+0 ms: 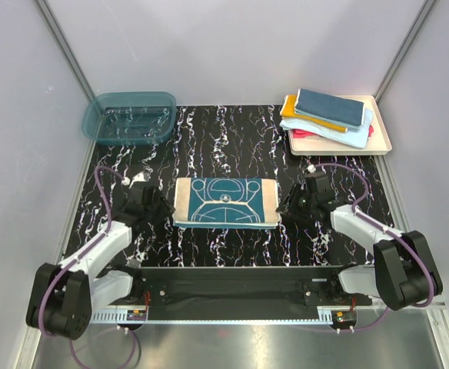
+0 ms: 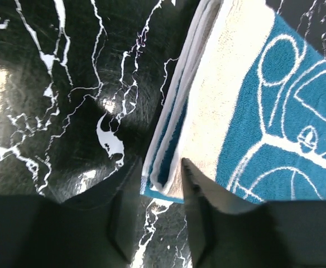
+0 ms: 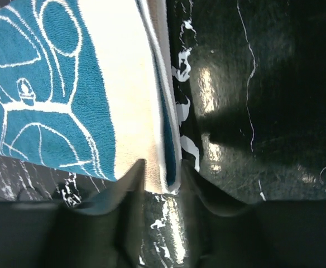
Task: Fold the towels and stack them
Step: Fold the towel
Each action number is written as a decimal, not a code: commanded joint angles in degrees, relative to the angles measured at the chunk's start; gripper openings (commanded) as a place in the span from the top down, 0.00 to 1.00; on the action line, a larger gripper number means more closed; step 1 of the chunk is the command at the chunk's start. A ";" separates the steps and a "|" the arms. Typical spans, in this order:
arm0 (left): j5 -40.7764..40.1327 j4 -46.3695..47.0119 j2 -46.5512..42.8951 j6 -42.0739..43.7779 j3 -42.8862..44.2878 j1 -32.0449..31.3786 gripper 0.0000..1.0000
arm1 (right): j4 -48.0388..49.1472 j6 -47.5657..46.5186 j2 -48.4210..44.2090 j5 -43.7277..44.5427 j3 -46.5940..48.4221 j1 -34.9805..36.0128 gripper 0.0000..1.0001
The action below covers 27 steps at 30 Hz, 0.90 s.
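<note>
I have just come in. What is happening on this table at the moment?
Two robot arms are folding towels. A teal towel lies folded at the middle of the table, and the left gripper and the right gripper stand at its two ends, each with open jaws around a near corner. Other folded towels are already stacked on the tray at the far right.

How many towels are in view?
5. A teal towel folded at the table's centre; four stacked on the tray: dark blue, orange, light blue, red. Others may hide beneath.
</note>
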 commanded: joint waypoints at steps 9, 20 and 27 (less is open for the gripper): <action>1.09 -3.34 -4.94 2.46 7.50 0.13 0.55 | -7.02 -0.98 -5.21 4.76 5.23 0.08 0.52; 1.45 2.65 8.85 1.59 8.57 -3.12 0.59 | 0.44 1.38 3.32 2.39 4.20 1.66 0.59; -0.39 4.49 7.98 -1.13 1.01 -3.21 0.64 | 3.79 4.38 1.92 1.15 -3.90 3.60 0.66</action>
